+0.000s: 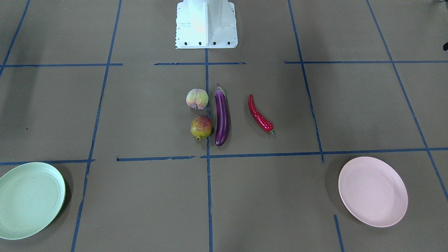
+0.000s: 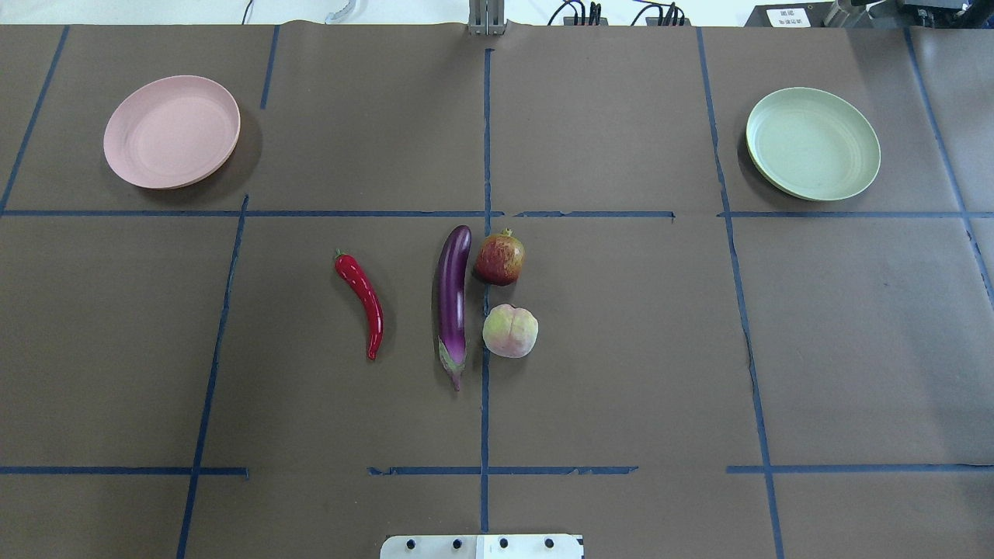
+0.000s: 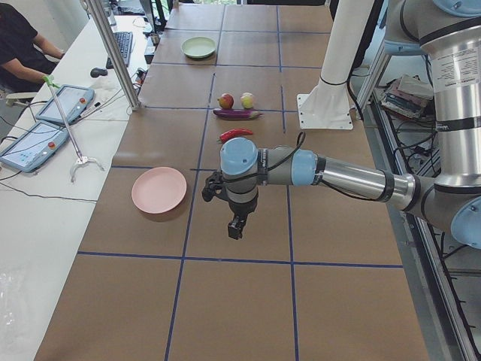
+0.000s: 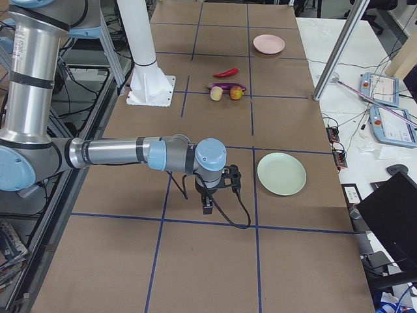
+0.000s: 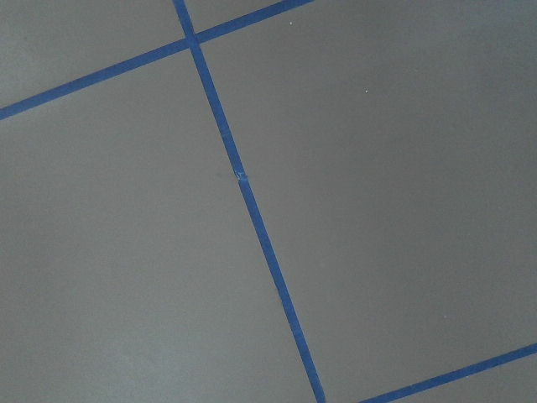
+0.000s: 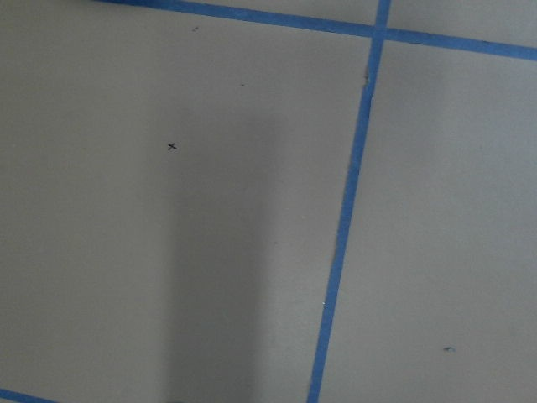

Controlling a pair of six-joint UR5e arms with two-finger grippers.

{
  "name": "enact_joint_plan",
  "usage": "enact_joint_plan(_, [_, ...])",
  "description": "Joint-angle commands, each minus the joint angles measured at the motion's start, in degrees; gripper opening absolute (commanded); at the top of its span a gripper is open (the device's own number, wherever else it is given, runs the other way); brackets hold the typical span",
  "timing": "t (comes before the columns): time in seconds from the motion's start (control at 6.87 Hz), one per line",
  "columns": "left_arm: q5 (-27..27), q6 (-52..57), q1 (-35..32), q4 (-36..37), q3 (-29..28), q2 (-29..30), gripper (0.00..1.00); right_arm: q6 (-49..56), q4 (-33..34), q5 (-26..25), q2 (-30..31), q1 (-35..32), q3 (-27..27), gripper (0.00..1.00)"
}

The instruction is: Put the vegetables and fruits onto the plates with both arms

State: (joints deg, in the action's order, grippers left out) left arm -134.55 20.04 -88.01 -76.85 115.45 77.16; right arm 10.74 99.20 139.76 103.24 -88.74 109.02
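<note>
The purple eggplant (image 2: 453, 295) lies at the table's middle. The red chili pepper (image 2: 362, 299) is to its left. The pomegranate (image 2: 499, 258) and the peach (image 2: 510, 331) are to its right. The pink plate (image 2: 172, 130) sits far left and the green plate (image 2: 812, 143) far right, both empty. My left gripper (image 3: 237, 226) shows only in the exterior left view, hanging over bare table near the pink plate (image 3: 158, 189). My right gripper (image 4: 207, 207) shows only in the exterior right view, beside the green plate (image 4: 281, 173). I cannot tell whether either is open or shut.
The white base block (image 1: 206, 24) stands at the robot's edge of the table. Blue tape lines (image 2: 485, 155) divide the brown surface. Both wrist views show only table and tape. An operator (image 3: 19, 45) with tablets sits at a side bench.
</note>
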Motion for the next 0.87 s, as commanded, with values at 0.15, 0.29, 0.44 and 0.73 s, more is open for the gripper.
enact_joint_plan(0.15, [0.0, -0.1, -0.1, 0.0, 5.9, -4.6, 1.0, -17.0, -0.2, 2.6, -4.2, 3.9, 3.7, 1.0])
enact_joint_plan(0.29, [0.0, -0.1, -0.1, 0.1, 6.6, -4.9, 1.0, -28.8, -0.2, 2.5, -7.4, 9.1, 6.7, 1.0])
enact_joint_plan(0.44, [-1.0, -0.1, 0.0, 0.3, 7.0, -5.1, 1.0, -40.0, -0.2, 2.3, -13.6, 14.5, 6.8, 1.0])
enact_joint_plan(0.73, [-1.6, -0.1, 0.0, 0.5, 7.7, -5.4, 1.0, -65.6, -0.2, -1.8, -28.5, 26.1, 7.0, 1.0])
